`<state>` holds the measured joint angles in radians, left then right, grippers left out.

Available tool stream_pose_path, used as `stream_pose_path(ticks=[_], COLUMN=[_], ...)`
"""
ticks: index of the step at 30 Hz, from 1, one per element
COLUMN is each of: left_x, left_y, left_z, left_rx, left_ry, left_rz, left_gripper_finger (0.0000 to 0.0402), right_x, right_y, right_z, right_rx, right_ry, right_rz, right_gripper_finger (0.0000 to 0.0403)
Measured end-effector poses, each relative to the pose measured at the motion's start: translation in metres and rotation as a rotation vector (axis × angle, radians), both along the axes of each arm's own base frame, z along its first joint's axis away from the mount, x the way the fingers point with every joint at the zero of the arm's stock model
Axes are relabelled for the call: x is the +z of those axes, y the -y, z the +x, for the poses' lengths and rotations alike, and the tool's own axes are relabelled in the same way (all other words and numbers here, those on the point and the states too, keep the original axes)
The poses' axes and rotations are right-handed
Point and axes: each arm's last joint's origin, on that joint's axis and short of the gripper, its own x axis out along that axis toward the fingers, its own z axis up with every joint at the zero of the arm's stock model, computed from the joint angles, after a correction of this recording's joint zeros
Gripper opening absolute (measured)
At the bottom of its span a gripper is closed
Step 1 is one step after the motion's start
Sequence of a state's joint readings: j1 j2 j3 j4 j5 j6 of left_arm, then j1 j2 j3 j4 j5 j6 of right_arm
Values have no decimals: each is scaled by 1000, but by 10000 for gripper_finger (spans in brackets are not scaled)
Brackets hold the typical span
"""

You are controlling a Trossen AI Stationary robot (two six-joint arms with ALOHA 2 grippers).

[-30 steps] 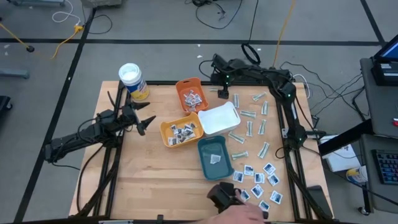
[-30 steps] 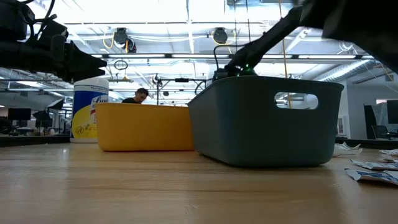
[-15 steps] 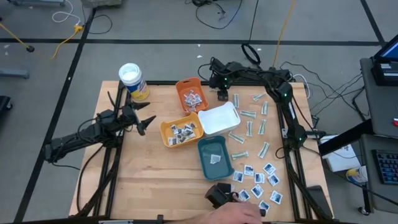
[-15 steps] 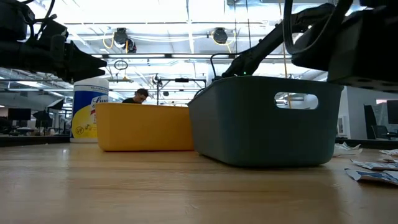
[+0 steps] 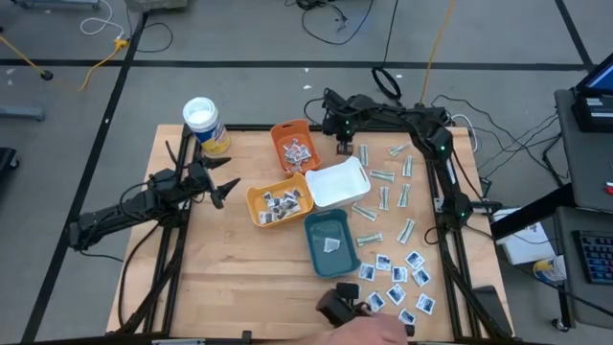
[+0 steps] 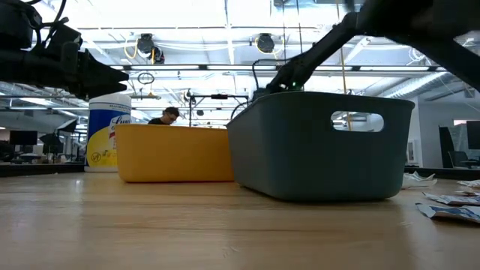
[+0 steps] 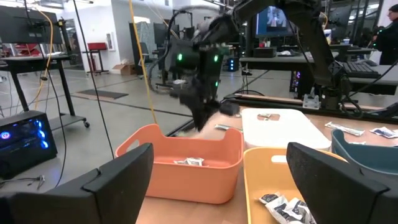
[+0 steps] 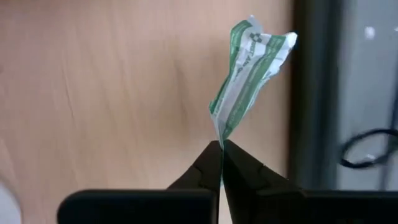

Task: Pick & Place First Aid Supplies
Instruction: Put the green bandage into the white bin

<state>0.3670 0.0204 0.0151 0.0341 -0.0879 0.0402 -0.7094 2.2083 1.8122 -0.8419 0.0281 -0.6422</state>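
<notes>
My right gripper (image 5: 342, 144) is at the table's far edge, just right of the orange tray (image 5: 294, 146). It points steeply down and is shut on a green-and-white strip packet (image 8: 249, 74). The left wrist view shows it as well (image 7: 202, 121), behind the orange tray (image 7: 186, 165). More strips (image 5: 385, 196) lie flat on the table's right side, and square white sachets (image 5: 397, 283) lie at the near right. My left gripper (image 5: 226, 188) hovers open and level at the left, holding nothing (image 7: 217, 186). My right gripper pinches one end of the strip packet (image 8: 221, 138) between its two fingertips (image 8: 210, 163), coming from above and slanting down. The crumpled packet sticks out past the tips over the wood. I cannot tell whether its free end touches the table.
A yellow tray (image 5: 280, 201) with sachets, a white tray (image 5: 337, 182) and a teal tray (image 5: 331, 241) stand mid-table. A white-lidded canister (image 5: 204, 125) stands at the far left. A person's hand (image 5: 362, 331) with a dark object (image 5: 337, 305) is at the near edge.
My right gripper has stayed beside the orange tray at the far edge, shifting only slightly. The dark object under the person's hand at the near edge has moved a little.
</notes>
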Motion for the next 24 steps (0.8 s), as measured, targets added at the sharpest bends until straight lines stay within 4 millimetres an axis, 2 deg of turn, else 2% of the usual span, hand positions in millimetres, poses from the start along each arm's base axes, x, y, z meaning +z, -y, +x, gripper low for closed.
stream_pose_path(ticks=[10, 14, 18, 24], left_x=[0, 0, 0, 0], left_y=[0, 0, 0, 0], left_z=[0, 0, 0, 0], left_rx=[0, 0, 0, 0], left_ry=[0, 0, 0, 0], left_rz=[0, 0, 0, 0], left_gripper_finger=[364, 365, 372, 375], right_x=[80, 101, 110, 105], right_y=[-26, -37, -49, -91], right_z=[-14, -17, -15, -1], right_rx=[45, -12, -39, 69], right_ry=[88, 126, 150, 57], right_rz=[-88, -116, -102, -10], right_gripper_finger=[1, 1, 1, 1])
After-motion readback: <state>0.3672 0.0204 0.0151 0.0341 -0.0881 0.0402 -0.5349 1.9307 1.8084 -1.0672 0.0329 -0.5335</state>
